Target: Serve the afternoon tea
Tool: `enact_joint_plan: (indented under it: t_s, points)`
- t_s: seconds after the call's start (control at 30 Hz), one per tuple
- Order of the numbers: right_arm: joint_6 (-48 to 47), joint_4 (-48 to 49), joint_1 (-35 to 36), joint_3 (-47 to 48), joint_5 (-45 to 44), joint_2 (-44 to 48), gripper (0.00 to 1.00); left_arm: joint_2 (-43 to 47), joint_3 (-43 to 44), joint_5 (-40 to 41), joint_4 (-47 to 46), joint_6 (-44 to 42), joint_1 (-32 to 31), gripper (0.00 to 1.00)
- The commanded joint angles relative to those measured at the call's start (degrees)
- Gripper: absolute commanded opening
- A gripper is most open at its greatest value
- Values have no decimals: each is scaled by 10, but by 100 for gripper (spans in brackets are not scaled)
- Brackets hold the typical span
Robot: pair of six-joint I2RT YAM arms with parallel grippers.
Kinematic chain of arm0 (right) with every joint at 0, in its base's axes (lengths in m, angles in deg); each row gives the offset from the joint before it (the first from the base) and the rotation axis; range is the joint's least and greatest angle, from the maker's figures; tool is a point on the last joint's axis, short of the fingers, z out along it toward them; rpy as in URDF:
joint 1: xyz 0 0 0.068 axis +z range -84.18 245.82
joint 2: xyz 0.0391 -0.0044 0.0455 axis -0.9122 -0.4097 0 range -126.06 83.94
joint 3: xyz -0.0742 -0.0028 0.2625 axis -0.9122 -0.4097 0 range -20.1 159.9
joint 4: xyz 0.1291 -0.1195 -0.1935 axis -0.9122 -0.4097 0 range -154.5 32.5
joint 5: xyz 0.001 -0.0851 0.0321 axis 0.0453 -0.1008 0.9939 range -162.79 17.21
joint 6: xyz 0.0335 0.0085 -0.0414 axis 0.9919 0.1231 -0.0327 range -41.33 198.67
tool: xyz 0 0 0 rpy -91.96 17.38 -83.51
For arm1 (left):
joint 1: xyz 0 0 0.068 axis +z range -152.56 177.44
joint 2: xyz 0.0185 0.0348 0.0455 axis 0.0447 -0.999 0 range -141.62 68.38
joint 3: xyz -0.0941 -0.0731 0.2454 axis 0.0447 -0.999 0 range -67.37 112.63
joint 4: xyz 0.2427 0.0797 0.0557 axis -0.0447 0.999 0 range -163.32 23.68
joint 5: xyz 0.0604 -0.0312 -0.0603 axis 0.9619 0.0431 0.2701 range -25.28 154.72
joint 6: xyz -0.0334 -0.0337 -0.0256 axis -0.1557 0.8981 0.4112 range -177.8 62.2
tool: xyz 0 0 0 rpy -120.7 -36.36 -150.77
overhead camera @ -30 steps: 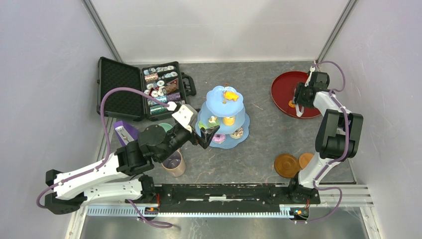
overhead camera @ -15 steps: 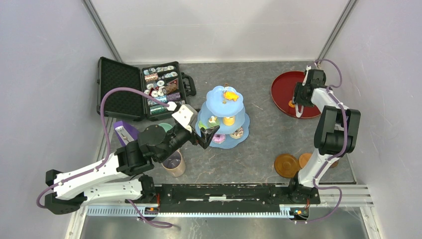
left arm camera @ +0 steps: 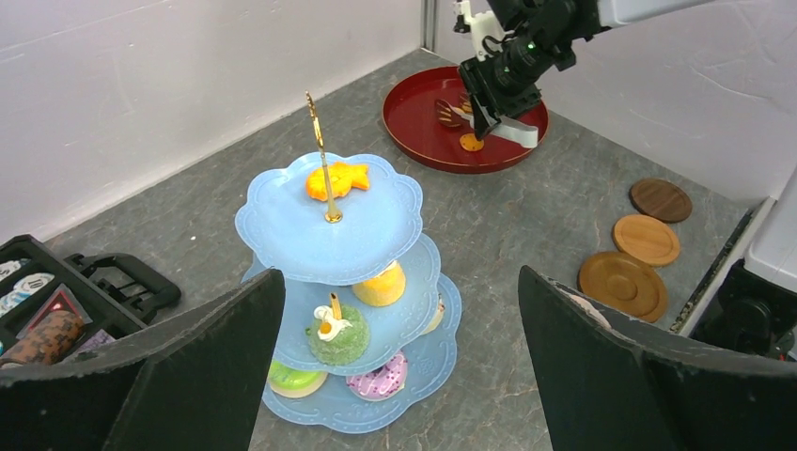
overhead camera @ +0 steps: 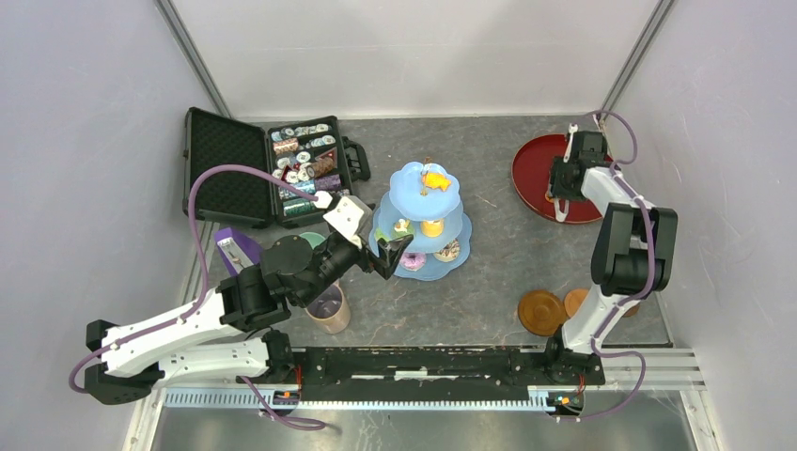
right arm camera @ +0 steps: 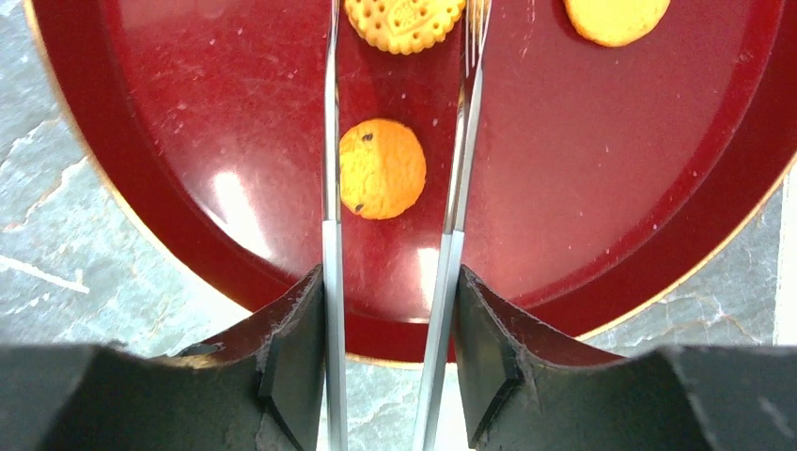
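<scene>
Nearest the arm bases, 3 brown coasters (left arm camera: 625, 284) are lying on the bench (overhead camera: 489, 254) to the right. The tan mug (overhead camera: 328, 308) is standing to the left, partly under the left arm.

Just beyond, the left gripper (overhead camera: 390, 254) is hovering beside the top tier of the cake stand (left arm camera: 282, 221), with its fingers spread wide and holding nothing. The stand is sitting mid-bench. It is carrying an orange fish-shaped cake (left arm camera: 336, 180) on top, a yellow cake (left arm camera: 381, 285) and a green cake (left arm camera: 335, 340) in the middle, and donuts on the bottom tier.

Farthest off, at the right rear, the right gripper (right arm camera: 387, 291) is reaching over the red tray (right arm camera: 188, 141). It is clamping a pair of metal tongs (right arm camera: 329, 188), whose 2 arms are standing apart. A chip-flecked biscuit (right arm camera: 382, 169) is lying flat between those arms, touching neither. The tong tips are running out of the right wrist view beside a patterned biscuit (right arm camera: 402, 23), so I cannot tell which of the 2 is being targeted.

The step in hand is probably lifting a biscuit off the tray for the stand. The next move is calling for a tighter squeeze, so the tongs pinch 1 biscuit by its edges, followed by a level lift so that it does not slip out.
</scene>
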Motion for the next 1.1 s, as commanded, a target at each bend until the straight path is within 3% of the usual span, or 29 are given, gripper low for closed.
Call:
enact_joint_plan:
  t_s: [0.0,0.13,0.3,0.5,0.83,1.07]
  points:
    - [0,56,4,-55,23,105,20,11,3,24,-21,6,-2,100]
    - [19,138,4,-161,68,194,15,13,1,27,-23,6,-3,100]
    - [34,156,5,-218,90,250,13,21,-1,31,-26,6,-3,100]
    - [56,168,5,-288,227,349,12,29,-4,47,-31,7,-3,100]
    - [50,81,50,-364,341,615,13,41,-5,83,-35,8,-3,100]
    - [77,72,81,-384,481,746,13,52,-4,80,-33,13,-3,100]
